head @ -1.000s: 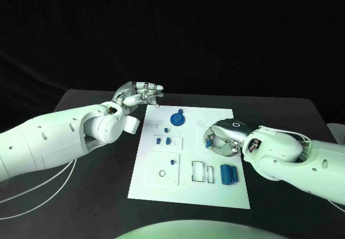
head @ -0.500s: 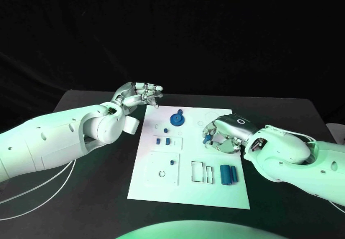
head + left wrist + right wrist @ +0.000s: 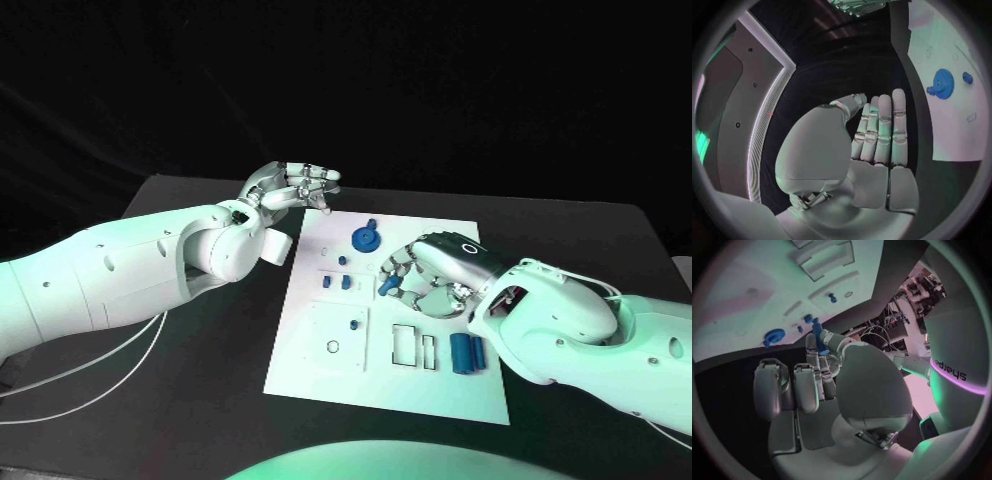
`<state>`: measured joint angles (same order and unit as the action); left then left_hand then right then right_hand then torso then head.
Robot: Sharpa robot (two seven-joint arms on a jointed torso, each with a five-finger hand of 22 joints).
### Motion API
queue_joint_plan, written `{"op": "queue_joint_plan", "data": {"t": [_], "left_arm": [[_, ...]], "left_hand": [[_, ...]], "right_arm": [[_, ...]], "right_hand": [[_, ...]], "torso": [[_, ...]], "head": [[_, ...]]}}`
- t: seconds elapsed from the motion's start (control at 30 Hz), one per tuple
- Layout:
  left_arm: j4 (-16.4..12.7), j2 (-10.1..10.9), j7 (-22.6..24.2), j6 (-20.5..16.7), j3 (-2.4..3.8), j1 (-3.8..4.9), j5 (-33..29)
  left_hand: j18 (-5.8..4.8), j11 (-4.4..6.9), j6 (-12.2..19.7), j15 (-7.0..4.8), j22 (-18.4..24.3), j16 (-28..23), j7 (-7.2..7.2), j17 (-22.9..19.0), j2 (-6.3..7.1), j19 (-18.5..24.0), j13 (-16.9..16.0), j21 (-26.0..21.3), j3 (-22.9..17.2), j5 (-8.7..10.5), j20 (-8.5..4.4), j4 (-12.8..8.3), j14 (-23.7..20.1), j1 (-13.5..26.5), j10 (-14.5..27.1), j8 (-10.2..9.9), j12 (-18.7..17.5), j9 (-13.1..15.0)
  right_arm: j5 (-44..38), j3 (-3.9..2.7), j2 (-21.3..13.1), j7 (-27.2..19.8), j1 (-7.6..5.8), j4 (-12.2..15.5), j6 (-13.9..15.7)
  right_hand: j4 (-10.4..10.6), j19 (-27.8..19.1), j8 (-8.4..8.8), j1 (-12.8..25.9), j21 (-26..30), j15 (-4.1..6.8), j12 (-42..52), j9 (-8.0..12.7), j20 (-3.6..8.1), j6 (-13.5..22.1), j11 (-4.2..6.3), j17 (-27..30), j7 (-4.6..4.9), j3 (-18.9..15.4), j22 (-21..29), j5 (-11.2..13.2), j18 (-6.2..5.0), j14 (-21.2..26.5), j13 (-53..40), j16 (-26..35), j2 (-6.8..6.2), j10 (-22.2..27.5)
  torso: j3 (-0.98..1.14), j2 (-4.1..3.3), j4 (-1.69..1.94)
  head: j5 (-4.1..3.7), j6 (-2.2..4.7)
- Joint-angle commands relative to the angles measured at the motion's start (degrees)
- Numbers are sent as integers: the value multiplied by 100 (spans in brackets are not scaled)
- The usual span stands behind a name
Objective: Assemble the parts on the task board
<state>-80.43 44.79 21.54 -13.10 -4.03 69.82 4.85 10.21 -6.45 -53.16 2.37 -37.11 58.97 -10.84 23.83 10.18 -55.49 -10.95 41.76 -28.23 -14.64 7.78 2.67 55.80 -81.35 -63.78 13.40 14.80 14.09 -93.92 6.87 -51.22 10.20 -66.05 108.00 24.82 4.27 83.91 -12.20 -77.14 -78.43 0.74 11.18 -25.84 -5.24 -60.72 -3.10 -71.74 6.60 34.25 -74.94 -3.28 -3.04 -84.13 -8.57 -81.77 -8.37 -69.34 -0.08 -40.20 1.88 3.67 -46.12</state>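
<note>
On the black table (image 3: pixel 173 400) the white task board (image 3: pixel 332 385) lies lengthwise, reaching away from the robot, with dark cloth behind the table's far edge. At the board's far end a blue gear (image 3: pixel 366 238) lies flat, and small blue parts (image 3: pixel 340 282) stand in a row nearer the middle. Two blue cylinders (image 3: pixel 463 352) lie side by side at the board's right, just beside a rectangular slot (image 3: pixel 413 346).

Over the board's middle the right hand (image 3: pixel 427 272) pinches a small blue part (image 3: pixel 820 342) at its fingertips; the head view shows the blue (image 3: pixel 389 285) between the fingers, the piece mostly in plain view. It is held clear of the board.

Beyond the board's far left corner, over bare table, the left hand (image 3: pixel 296 186) is raised, its fingers curled together and holding nothing. Its arm hides the table beneath it.
</note>
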Motion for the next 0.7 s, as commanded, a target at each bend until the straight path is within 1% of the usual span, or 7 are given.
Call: {"op": "queue_joint_plan", "data": {"t": [0.03, 0.13, 0.17, 0.23, 0.27, 0.43, 0.7], "left_arm": [[25, -35, 26, 88, 3, 2, 6], [41, -50, 27, 91, 3, 2, 6], [45, -55, 27, 90, 3, 2, 6], [53, -66, 27, 91, 3, 2, 6], [54, -68, 27, 91, 3, 2, 6], [61, -97, 24, 105, 2, 2, 6], [59, -119, 16, 120, 2, 2, 6]], "left_hand": [[27, -17, 0, 20, -5, -31, -1, -5, -10, -26, -8, 17, -14, -31, -14, -33, 8, -46, 37, -29, 34, -7], [27, -17, 0, 20, -5, -31, -1, -5, -10, -26, -8, 17, -14, -31, -14, -33, 8, -46, 37, -29, 34, -7], [27, -17, 0, 20, -5, -31, -1, -5, -10, -26, -8, 17, -14, -31, -14, -33, 8, -46, 37, -29, 34, -7], [27, -17, 0, 20, -5, -31, -1, -5, -10, -26, -8, 17, -14, -31, -14, -33, 8, -46, 37, -29, 34, -7], [27, -17, 0, 20, -5, -31, -1, -5, -10, -26, -8, 17, -14, -31, -14, -33, 8, -46, 37, -29, 34, -7], [27, -17, 0, 20, -5, -31, -1, -5, -10, -26, -8, 17, -14, -31, -14, -33, 8, -46, 37, -29, 34, -7], [26, -18, 1, 20, -11, -33, -2, -8, -12, -25, -9, 23, -15, -31, -15, -41, 7, -54, 39, -30, 39, -9]], "right_arm": [[86, 11, 177, -115, 96, 3, 115], [50, 25, 340, -143, 204, -20, 115], [21, 33, 415, -158, 258, -40, 112], [-26, 46, 535, -179, 358, -83, 104], [-38, 49, 561, -183, 379, -94, 102], [-168, 80, 822, -219, 578, -250, 71], [-338, 110, 1110, -219, 754, -486, -31]], "right_hand": [[-31, 152, -66, -31, 10, 40, -39, -117, 32, -19, -1, 1, 8, 18, -1107, -34, 64, -231, -8, 6, 10, -33], [-31, 152, -66, -31, 10, 40, -39, -117, 32, -19, -1, 1, 8, 18, -1107, -34, 64, -231, -8, 6, 10, -33], [-31, 152, -66, -31, 10, 40, -39, -117, 32, -19, -1, 1, 8, 18, -1107, -34, 64, -231, -8, 6, 10, -33], [-38, 153, -68, -37, 9, 40, -39, -121, 33, -17, -2, 7, 10, 22, -1108, -39, 64, -230, -10, 8, 12, -38], [-38, 153, -68, -37, 9, 40, -39, -121, 33, -17, -2, 7, 10, 22, -1108, -39, 64, -230, -10, 8, 12, -38], [-41, 145, -69, -39, 29, 40, -40, -123, 33, -17, -2, 14, 11, 23, -1101, -41, 60, -229, -11, 11, 12, -40], [-50, 141, -70, -44, 39, 40, -44, -128, 34, -12, -4, 14, 15, 26, -1099, -46, 58, -229, -12, 11, 9, -39]], "torso": [[1, 0, 10], [-4, -4, 12], [-10, -5, 5], [-14, -5, 3], [-12, -6, -6], [-5, -5, -2], [0, -10, 0]], "head": [[110, -20], [154, -41], [178, -44], [201, -54], [214, -59], [266, -71], [306, -96]]}}
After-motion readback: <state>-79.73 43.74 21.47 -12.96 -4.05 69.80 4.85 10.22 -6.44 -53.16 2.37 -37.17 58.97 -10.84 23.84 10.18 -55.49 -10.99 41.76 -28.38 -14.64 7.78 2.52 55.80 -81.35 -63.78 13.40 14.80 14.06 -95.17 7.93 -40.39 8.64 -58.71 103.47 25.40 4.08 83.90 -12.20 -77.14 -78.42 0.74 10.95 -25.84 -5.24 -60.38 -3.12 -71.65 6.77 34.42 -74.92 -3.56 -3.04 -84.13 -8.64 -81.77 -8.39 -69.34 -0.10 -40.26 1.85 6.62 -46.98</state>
